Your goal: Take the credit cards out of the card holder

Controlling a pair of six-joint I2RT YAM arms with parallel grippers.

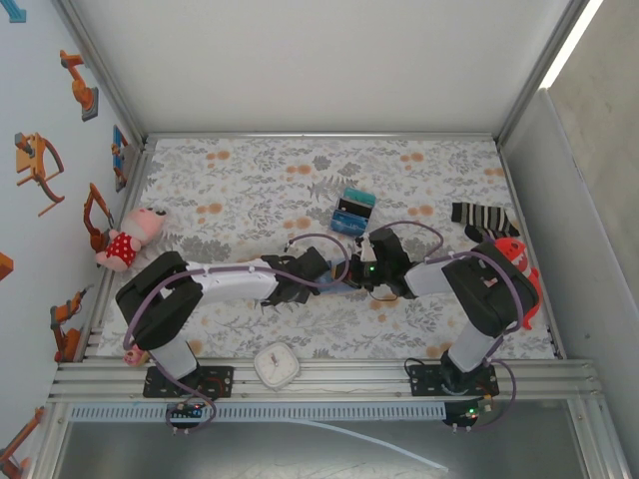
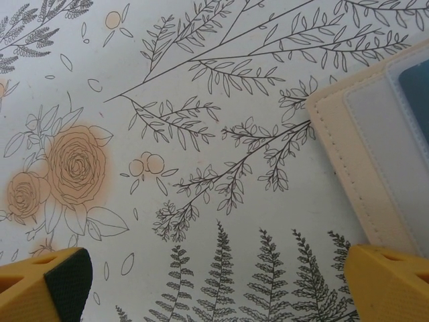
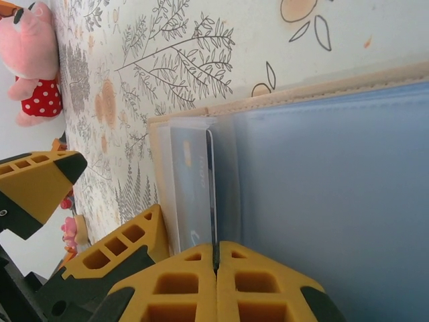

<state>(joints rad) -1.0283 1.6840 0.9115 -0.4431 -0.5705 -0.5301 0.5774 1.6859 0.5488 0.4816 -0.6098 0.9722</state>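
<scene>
A: L side first. What's the left gripper [image 2: 214,261] doing?
B: Spread wide and holding nothing, low over the floral cloth [image 2: 167,100].
A: And the card holder [image 2: 355,154]?
B: Just right of it, mid-table, where the two arms meet. It lies open and flat, w/ a tan stitched outside, a pale blue-grey inside and clear pockets.
A: R side?
B: The right gripper [image 3: 216,258] has its fingers pressed together, apparently pinching the edge of a credit card [image 3: 191,188] in the end pocket.
A: Best way to pull?
B: Imo straight along the pocket, slow, no twist. The holder prob drags along, so pin its tan edge w/ the left gripper first.
</scene>
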